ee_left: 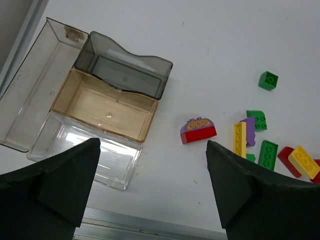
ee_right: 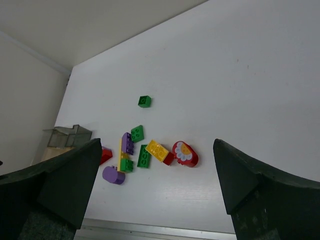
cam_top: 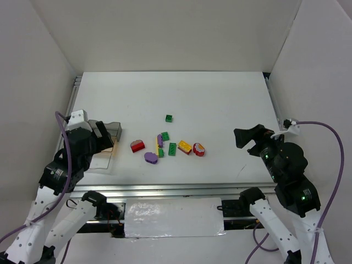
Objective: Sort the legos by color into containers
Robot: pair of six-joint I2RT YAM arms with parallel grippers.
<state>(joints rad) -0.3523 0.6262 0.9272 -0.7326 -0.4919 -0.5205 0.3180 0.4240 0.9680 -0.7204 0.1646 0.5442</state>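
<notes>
Noting left pincer (ee_left: pixel 152 144) and right pincer (ee_right: pixel 157 142) released, empty. Lower left pincer onto red arched lego (ee_left: pixel 198 131) just ahead-right; clamp flat faces, avoiding yellow brick (ee_left: pixel 239 139) beyond.

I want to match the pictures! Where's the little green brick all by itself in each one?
Top external: green brick centre, beyond the pile.
Left wrist: green brick upper right.
Right wrist: green brick left of centre.
Shared landmark: smoky containers, left of the pile.

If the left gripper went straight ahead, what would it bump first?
Likely the bare table, between the clear tray and the red-and-purple lego. The open left gripper aims there, though depth is unclear; it might clip the tray's corner.
</notes>
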